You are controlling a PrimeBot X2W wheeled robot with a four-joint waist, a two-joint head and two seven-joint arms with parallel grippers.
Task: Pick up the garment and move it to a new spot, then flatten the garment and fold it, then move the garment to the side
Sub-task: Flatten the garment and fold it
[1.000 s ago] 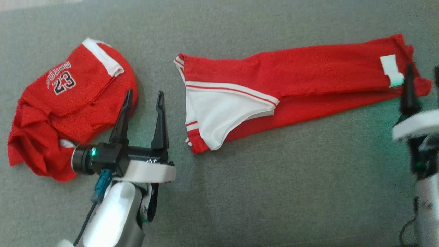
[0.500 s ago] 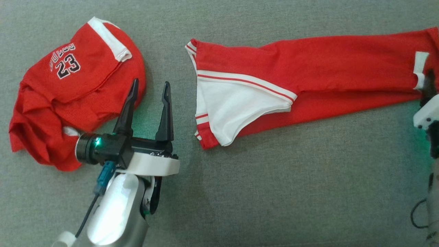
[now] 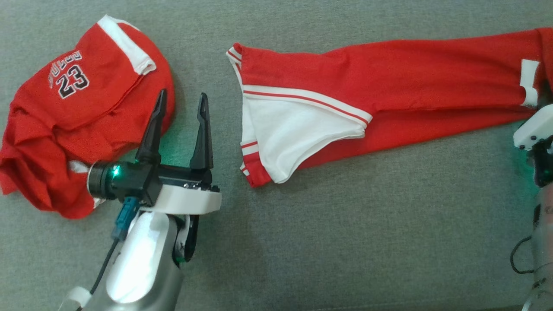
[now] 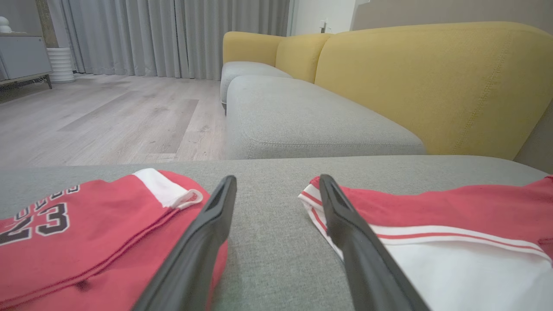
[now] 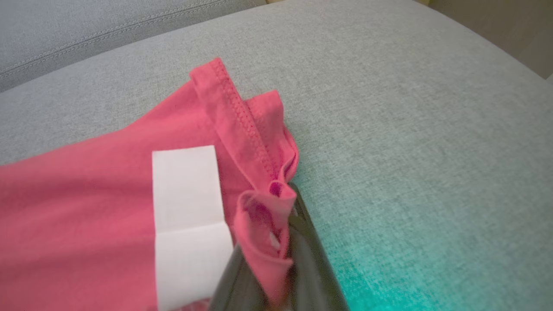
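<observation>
The garment (image 3: 389, 86) is a long red piece with a white panel (image 3: 289, 134), lying stretched across the grey cushion. It also appears in the left wrist view (image 4: 453, 211) and the right wrist view (image 5: 86, 194). My right gripper (image 5: 281, 216) is shut on a bunched fold of its hem, beside a white patch (image 5: 185, 194). In the head view the right arm's white wrist housing (image 3: 533, 129) sits at the garment's right end. My left gripper (image 3: 181, 97) stands open over bare cushion between the garment's left end and a second red piece, and its fingers (image 4: 276, 181) hold nothing.
A crumpled red jersey (image 3: 86, 108) with the number 23 lies at the left, close to my left finger. Everything rests on a grey seat cushion (image 3: 345, 237). Beyond it are another grey seat (image 4: 302, 121), a yellow sofa back (image 4: 432, 86) and wooden floor (image 4: 108, 116).
The right gripper has reached the garment's right end and shut on its hem. The head camera has shifted. The left gripper stays open in the same place.
</observation>
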